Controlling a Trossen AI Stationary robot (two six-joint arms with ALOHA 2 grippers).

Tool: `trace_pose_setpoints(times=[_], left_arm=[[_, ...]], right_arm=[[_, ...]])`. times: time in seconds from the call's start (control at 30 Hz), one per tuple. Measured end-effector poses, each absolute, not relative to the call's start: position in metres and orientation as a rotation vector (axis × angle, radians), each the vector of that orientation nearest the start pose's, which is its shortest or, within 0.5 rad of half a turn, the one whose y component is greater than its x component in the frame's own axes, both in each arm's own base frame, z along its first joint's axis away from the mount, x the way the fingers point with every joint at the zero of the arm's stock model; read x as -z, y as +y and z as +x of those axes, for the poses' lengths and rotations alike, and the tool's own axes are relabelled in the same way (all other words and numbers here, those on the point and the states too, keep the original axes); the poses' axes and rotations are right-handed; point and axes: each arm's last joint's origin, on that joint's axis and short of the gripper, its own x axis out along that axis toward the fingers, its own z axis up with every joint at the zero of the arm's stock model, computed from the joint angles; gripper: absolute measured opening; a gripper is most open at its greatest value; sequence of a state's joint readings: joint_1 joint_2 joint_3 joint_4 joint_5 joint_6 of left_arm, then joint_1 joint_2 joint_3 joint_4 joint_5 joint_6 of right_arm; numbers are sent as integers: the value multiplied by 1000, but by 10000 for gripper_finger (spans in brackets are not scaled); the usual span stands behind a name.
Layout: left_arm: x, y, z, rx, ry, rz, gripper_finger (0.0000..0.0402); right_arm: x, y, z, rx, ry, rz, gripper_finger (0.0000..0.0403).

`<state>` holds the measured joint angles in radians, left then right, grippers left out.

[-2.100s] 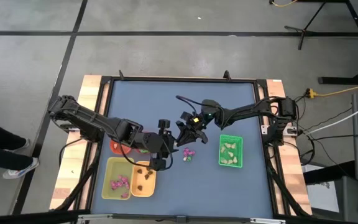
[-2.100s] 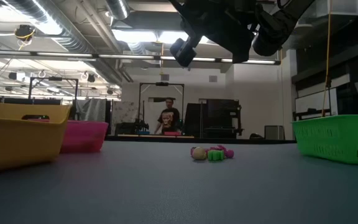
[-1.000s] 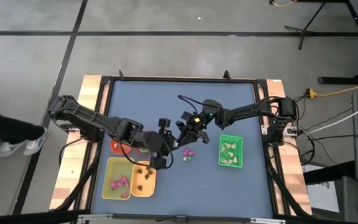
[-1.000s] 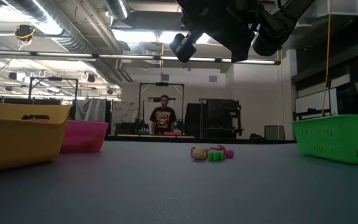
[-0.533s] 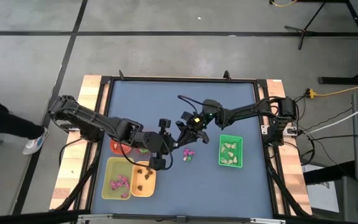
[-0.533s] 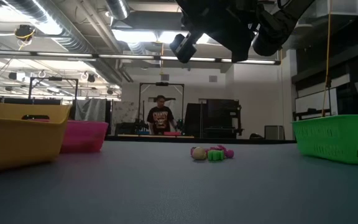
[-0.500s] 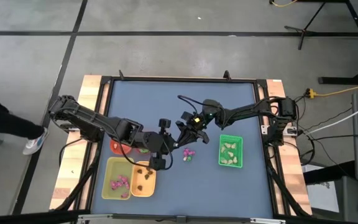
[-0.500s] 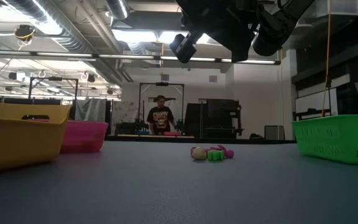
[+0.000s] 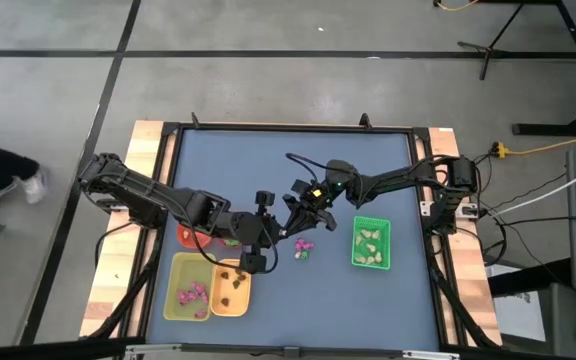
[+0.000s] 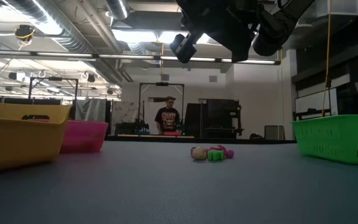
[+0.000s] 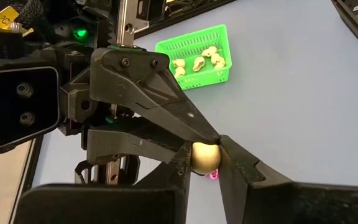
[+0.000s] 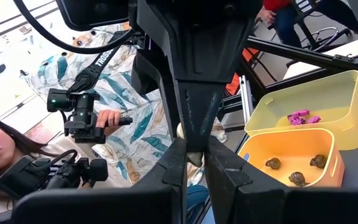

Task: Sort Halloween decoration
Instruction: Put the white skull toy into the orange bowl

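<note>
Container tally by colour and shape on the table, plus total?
Yellow rectangular plastic tray: 1
Orange rectangular plastic tub: 1
Green rectangular mesh basket: 1
Pink round bowl: 1
Orange-red round bowl: 1
Total: 5

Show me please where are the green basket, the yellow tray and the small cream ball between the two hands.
green basket (image 9: 371,263): high view, its near rim.
yellow tray (image 9: 175,287): high view, its left wall.
cream ball (image 11: 205,157): left wrist view, its rounded front face.
</note>
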<state>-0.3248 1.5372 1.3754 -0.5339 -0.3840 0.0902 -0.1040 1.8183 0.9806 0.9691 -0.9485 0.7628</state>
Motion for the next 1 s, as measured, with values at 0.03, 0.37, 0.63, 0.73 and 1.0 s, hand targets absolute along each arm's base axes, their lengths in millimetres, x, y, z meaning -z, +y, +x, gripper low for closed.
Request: trace_pose_setpoints(times=[0.03, 0.37, 0.63, 0.73, 1.0], left_arm=[[-327, -97, 321, -27, 656, 328, 39], [-326, -97, 321, -28, 656, 326, 40], [-325, -97, 320, -32, 664, 308, 40], [-324, -99, 318, -40, 684, 277, 40], [-308, -103, 293, -82, 941, 148, 41]], right_arm=[[-229, -16, 377, -844, 210, 647, 37], [-229, -16, 378, -840, 205, 646, 91], [-225, -16, 378, -829, 245, 661, 169], [-218, -17, 378, -812, 313, 700, 177], [-193, -16, 375, -730, 509, 726, 179]])
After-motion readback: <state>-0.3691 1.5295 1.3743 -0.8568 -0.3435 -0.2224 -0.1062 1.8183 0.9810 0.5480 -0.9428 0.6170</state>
